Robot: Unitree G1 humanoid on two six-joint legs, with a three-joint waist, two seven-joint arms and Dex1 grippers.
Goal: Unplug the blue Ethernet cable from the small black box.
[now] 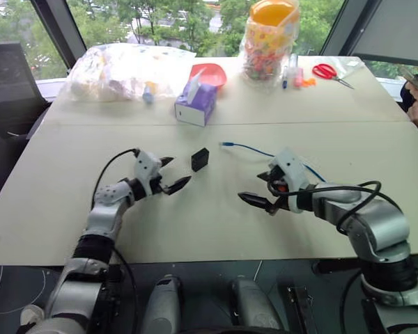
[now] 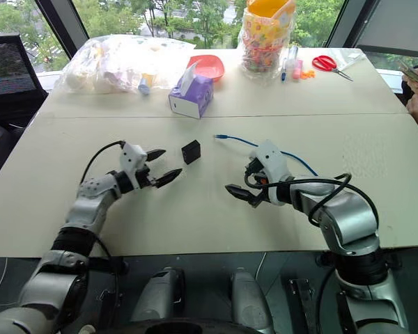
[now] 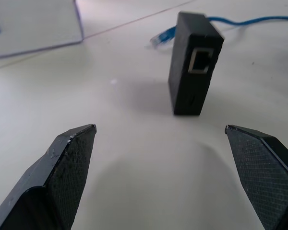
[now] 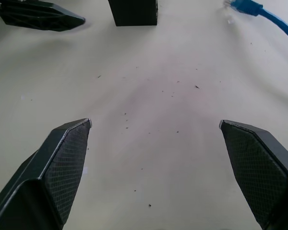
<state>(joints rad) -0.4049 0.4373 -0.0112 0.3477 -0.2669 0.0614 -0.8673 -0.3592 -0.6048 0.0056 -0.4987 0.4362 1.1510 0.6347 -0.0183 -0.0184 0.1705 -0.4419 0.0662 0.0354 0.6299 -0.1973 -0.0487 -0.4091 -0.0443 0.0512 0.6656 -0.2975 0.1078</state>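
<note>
Blue cable (image 1: pixel 245 147) lies loose mid-tabletop, plug out, near the black box (image 1: pixel 200 159). Both are light; pinch your box by its flat sides. Your left end effector (image 1: pixel 173 174) and right end effector (image 1: pixel 262 190) gape wide, empty.

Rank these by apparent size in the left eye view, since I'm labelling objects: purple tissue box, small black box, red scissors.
1. purple tissue box
2. red scissors
3. small black box
The scissors lie farther from the camera, so their true size may be understated.
</note>
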